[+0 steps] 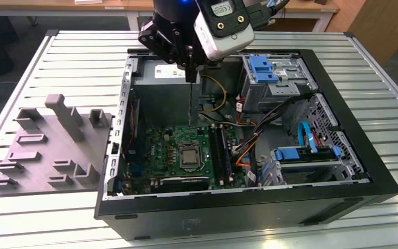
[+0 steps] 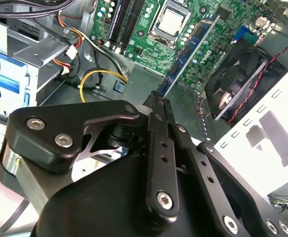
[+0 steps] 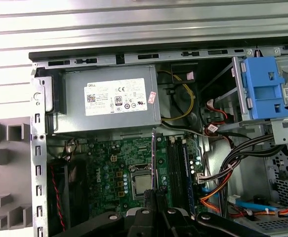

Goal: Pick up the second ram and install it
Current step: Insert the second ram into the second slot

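I hold the second ram pinched tight by its upper end, so it hangs straight down beneath my gripper, its thin edge turned, I judge, to match the black memory slots on the motherboard below.

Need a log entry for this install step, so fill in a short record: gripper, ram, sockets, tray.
gripper: gripper shut on the second ram
ram pose: hangs upright from the fingertips, lower end free
ram place: inside the open computer case, above the motherboard
sockets: black socket rails on the motherboard; the held ram is not yet seated in them
tray: grey tray on the table, at the exterior view's left of the case
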`<state>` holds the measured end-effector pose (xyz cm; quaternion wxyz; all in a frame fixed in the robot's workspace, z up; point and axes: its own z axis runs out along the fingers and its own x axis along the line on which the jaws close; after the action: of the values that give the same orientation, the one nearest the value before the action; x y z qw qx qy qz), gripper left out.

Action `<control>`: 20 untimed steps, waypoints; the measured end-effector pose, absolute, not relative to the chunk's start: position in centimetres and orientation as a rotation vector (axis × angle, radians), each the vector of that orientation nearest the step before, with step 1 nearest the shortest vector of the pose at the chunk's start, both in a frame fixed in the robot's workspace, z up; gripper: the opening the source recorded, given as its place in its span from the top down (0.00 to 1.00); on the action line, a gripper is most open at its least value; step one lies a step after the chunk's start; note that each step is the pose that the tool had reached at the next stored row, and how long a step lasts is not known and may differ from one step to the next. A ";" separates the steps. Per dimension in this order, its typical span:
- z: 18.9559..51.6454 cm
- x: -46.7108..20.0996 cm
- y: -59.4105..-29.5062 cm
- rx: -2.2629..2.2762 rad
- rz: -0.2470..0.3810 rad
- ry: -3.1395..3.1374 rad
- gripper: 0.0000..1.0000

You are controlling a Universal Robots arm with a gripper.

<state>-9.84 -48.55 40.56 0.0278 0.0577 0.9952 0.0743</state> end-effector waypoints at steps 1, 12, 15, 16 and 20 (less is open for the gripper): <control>40.6 -9.8 -48.6 0.177 0.229 3.072 0.88; 40.6 -9.8 -48.6 0.167 0.215 3.074 0.88; 40.6 -9.8 -48.5 0.167 0.203 3.075 0.88; 40.6 -9.8 -48.6 0.167 0.201 3.075 0.88; 40.6 -9.8 -48.5 0.166 0.192 3.076 0.88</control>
<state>-9.82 -48.54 40.57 0.0278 0.0538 0.9962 0.0621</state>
